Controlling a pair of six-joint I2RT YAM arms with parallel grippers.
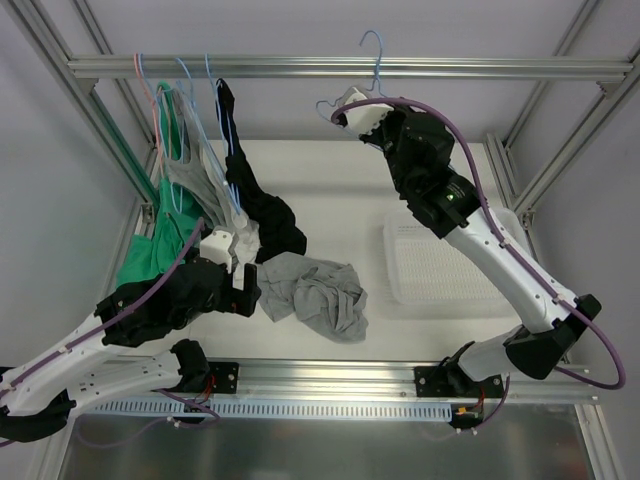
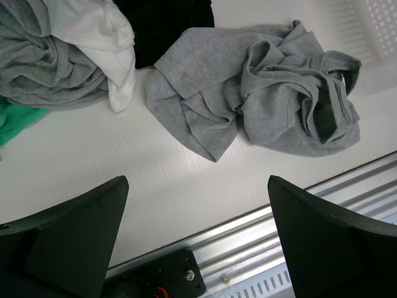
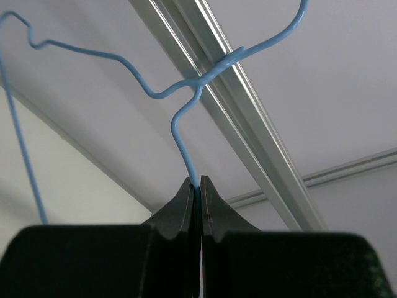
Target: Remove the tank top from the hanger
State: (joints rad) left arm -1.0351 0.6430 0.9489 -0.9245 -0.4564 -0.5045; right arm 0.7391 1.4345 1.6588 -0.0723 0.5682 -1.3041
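The tank top (image 1: 315,290) is a soft gray heap, all wrinkles and folds, lying on the smooth white table (image 1: 350,190). I think it is off the hanger already, so the job looks nearly done. From above, it sits just beside my left end effector (image 1: 235,270), at its 3 o'clock. The heap's long way runs from about 10 o'clock to 4 o'clock. My left arm is much nearer to it, and that end effector is spread wide apart with nothing in it. My right end effector (image 3: 198,183) is up high, near 1 o'clock from the heap. It is pinched tight on the thin blue wire hanger (image 3: 214,67), which is bare. I cannot tell if the hook sits on the shiny metal rail (image 1: 450,68).
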